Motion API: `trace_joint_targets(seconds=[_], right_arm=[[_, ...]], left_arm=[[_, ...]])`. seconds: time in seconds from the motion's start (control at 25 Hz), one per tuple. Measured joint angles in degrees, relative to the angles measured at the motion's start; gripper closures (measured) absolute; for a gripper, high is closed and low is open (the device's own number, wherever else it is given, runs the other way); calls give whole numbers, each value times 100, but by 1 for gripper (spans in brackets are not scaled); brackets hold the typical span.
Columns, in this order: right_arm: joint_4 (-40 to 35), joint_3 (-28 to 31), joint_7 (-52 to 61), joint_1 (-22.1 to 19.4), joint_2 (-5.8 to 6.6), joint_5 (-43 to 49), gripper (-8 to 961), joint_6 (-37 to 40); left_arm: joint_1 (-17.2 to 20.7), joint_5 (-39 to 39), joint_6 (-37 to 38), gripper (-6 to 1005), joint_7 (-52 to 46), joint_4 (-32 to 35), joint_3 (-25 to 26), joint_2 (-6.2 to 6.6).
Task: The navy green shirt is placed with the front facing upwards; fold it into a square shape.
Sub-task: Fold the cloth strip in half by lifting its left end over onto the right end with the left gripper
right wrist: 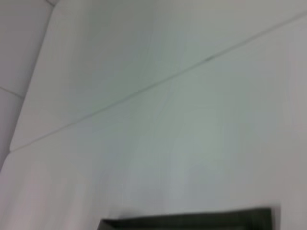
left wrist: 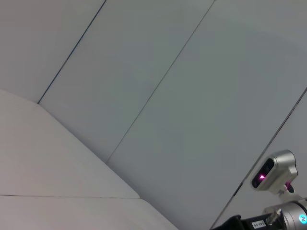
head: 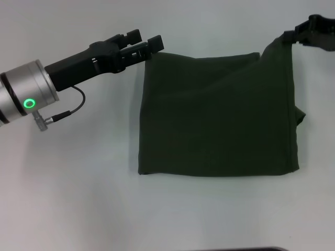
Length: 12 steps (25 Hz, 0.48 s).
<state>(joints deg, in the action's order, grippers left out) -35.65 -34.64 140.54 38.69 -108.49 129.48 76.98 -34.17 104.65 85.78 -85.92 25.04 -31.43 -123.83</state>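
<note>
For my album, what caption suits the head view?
Only the right gripper holds one of the folded green shirt's far corners.

One navy green shirt (head: pixel 217 117), one left gripper (head: pixel 145 44), one right gripper (head: pixel 293 35).

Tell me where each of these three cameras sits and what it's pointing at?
Head: sits up high, looks down on the table and the navy green shirt; left hand and right hand each at a far corner.
Left wrist: on the left arm, faces pale panels; another arm's end shows.
Right wrist: on the right arm, faces pale panels.
Shared: the shirt's edge appears in right wrist and head.
</note>
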Motion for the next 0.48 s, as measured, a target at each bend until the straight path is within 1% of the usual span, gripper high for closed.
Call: trace_joint_targets(seconds=[0.28,0.4,0.48], right_arm=[[-146,32,-242,-15,-130,-35,914,-35],[-70,-2,-267,-80,-192,67,899,-261],[-62,-4,-249,-162,-257,140,890,-420]], left_arm=[[-18,0,-10,52,-47,-31,-12,-6],[-20,1,-10,52,-63,-39,-12,-8],[-20,3,-10,52,-64,-43,-13,-9]])
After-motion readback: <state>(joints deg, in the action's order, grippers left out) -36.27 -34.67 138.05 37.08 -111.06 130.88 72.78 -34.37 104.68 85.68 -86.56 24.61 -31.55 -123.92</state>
